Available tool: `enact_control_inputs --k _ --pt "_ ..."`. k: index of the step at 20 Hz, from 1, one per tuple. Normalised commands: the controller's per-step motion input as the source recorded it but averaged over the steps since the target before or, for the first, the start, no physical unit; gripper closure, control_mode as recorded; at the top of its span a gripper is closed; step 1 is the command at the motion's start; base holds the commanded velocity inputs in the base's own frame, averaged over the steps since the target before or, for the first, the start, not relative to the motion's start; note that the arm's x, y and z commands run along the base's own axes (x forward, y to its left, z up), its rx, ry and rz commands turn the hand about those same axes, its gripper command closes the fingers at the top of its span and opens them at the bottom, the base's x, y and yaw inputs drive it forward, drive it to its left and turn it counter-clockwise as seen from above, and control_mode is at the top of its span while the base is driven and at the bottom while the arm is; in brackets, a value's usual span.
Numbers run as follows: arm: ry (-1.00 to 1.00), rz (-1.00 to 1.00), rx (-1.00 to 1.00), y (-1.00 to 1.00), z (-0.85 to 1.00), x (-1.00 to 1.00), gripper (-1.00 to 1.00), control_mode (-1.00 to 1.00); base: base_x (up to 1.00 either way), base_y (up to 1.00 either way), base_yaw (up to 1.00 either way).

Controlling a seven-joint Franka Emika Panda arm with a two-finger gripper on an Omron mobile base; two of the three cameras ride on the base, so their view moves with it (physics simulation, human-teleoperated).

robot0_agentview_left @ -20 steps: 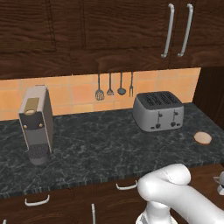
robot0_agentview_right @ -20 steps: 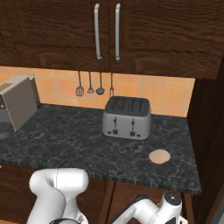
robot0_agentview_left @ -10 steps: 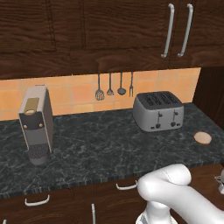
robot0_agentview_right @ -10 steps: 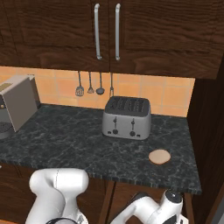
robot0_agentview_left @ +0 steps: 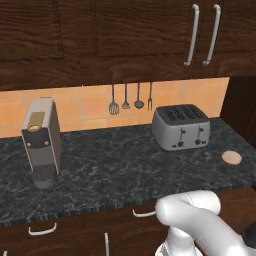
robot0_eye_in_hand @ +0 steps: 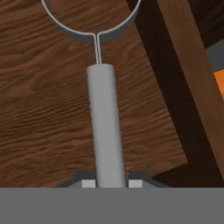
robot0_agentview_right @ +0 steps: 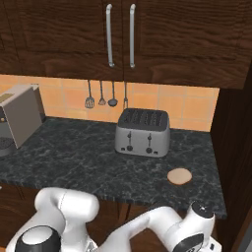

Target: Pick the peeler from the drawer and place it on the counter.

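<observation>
Peeler (robot0_eye_in_hand: 105,127) between jaws, unmarked, toaster (robot0_agentview_left: 181,126) unlabelled

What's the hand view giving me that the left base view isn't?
Hand view: the peeler, a grey handle with a thin wire ring at its top, held above the wooden drawer floor; the gripper tips sit tight against both sides of the handle and appear to clamp it.
Left base view: the counter with toaster, coffee machine, a tan disc, hanging utensils, and the arm.
Shared: dark brown wood, nothing else.
</observation>
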Motion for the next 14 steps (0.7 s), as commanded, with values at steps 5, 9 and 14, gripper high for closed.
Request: enact_control_inputs --k 5,9,14 --pt "-0.17 0.08 -0.09 0.38 1.00 -0.45 1.00 -1.00 0.00 0.00 0.00" --pt "-0.45 0.28 -0.19 0.83 1.00 -0.11 1.00 -1.00 0.00 0.00 0.00" --pt "-0.32 0.37 -0.20 0.91 0.54 0.15 1.00 -1.00 0.00 0.00 0.00"
